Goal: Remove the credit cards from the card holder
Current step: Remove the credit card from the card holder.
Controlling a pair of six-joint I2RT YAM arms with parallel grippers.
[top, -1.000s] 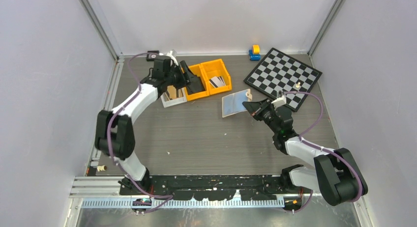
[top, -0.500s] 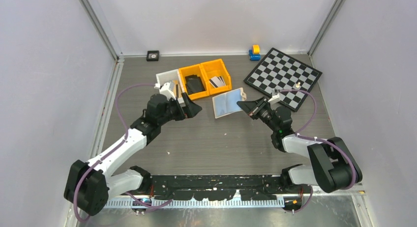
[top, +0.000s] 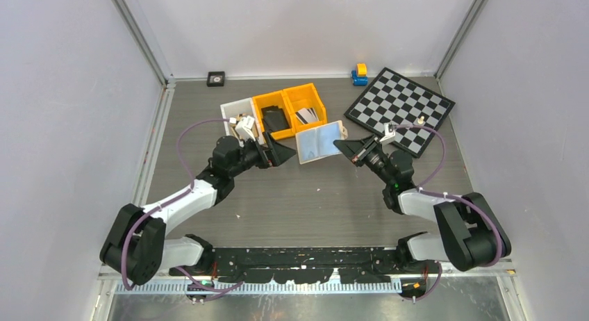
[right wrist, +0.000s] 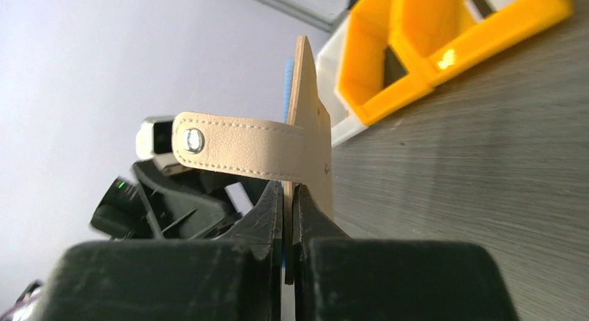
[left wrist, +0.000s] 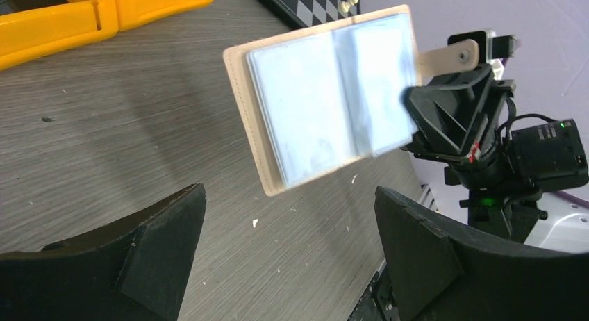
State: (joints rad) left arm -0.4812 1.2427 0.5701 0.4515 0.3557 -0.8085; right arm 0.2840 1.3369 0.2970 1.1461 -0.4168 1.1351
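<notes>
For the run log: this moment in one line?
right gripper shut on card holder | left gripper open, facing it | holder unfolded

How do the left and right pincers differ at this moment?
The left pincer is open and empty; the right pincer is shut on the edge of the beige bifold card holder with see-through pockets. The left faces its open pockets without touching; the right holds it off the grey wood-grain table. Both are black and point at the holder.
</notes>
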